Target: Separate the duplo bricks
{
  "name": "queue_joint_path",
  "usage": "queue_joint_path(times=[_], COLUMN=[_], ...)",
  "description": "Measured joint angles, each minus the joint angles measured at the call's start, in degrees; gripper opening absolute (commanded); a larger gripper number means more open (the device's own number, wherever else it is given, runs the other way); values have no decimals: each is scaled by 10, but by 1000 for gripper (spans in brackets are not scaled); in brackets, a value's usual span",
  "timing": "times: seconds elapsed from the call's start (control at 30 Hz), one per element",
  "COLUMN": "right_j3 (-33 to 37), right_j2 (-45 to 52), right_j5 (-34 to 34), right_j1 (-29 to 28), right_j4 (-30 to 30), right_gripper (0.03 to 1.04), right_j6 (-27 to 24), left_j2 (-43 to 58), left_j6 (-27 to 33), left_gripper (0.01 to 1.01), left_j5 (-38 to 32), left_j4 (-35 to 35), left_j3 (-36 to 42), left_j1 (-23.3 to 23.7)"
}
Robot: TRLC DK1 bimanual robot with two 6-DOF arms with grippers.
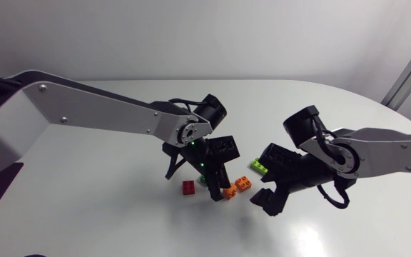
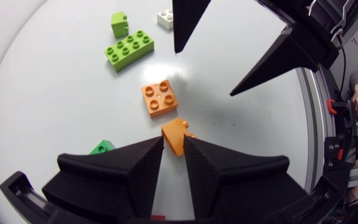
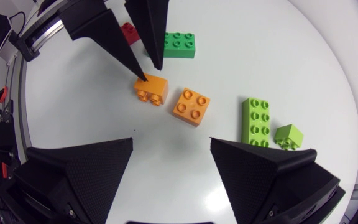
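Note:
Several loose duplo bricks lie on the white table between my two grippers. My left gripper (image 2: 173, 140) is just over a small orange brick (image 2: 176, 134) that lies tipped on its side on the table (image 3: 151, 89). Just ahead of it sits a flat orange two-by-two brick (image 2: 159, 98) (image 3: 191, 106). My right gripper (image 3: 171, 142) stands open above the table, facing the left one (image 3: 153, 73), with nothing between its fingers. In the head view the left gripper (image 1: 216, 194) points down at the orange bricks (image 1: 229, 191) and the right gripper (image 1: 266, 182) hovers beside them.
A long lime brick (image 3: 255, 121) and a small lime brick (image 3: 288, 135) lie by my right gripper. A green brick (image 3: 179, 45) and a red brick (image 3: 129, 32) lie behind the left gripper. A white brick (image 2: 165, 18) rests near the right gripper's fingers.

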Motion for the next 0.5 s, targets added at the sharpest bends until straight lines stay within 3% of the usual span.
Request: queue_joint_path(times=[0.5], right_j3=[0], right_j2=[0], right_j5=[-7], right_j1=[-9], right_j4=[0], right_gripper=[902], right_j6=[-6], left_j2=[33], left_j6=[0], left_gripper=[259], left_j5=[-15], left_j4=[-34], left_j3=[47], left_j1=[2])
